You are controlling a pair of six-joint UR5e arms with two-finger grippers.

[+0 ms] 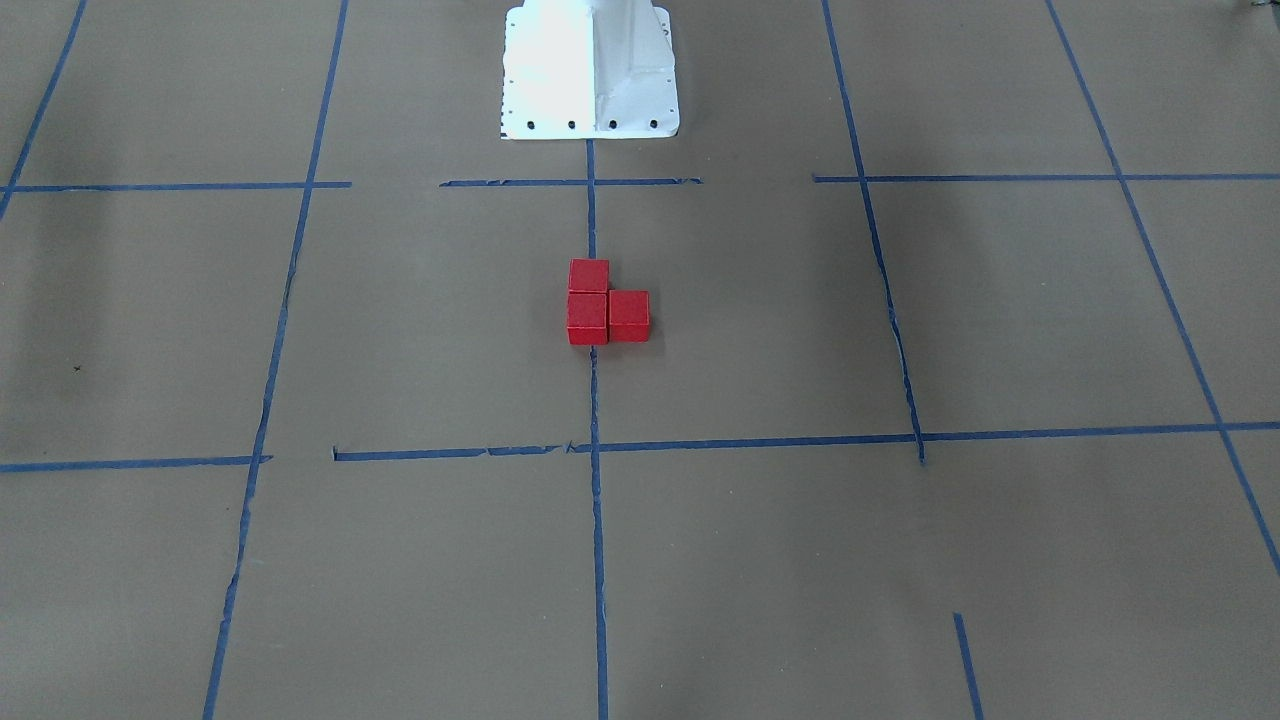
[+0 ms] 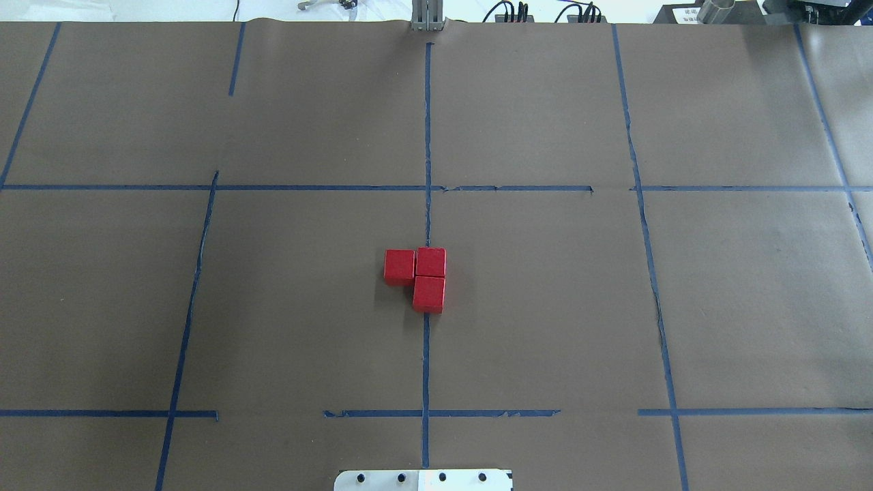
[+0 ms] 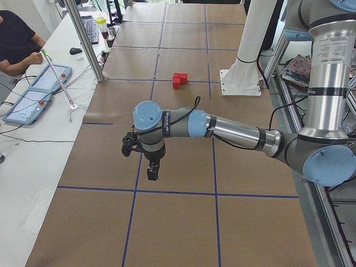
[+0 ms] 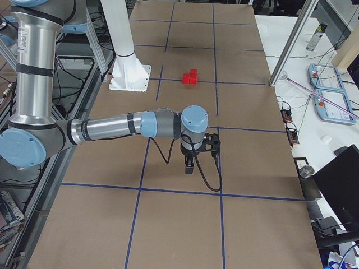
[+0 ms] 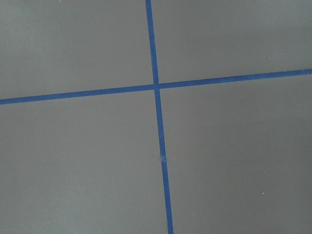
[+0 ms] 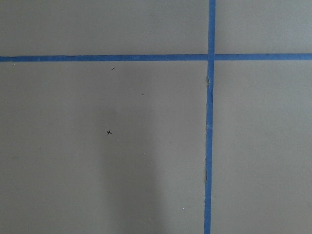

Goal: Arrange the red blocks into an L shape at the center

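The red blocks (image 2: pixel 430 269) lie touching in an L at the overhead view's centre, on the blue tape line (image 2: pixel 426 361). The left gripper (image 3: pixel 152 173) and the right gripper (image 4: pixel 190 167) hang mid-frame in the side views, well apart from the blocks. I cannot tell how far their fingers are open.

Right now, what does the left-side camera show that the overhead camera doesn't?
Only the left-side view shows the left arm stretched over the table and a person beside it. Only the overhead view shows plainly that the three red blocks touch in an L. Both show those blocks, the blue tape lines and the white base.
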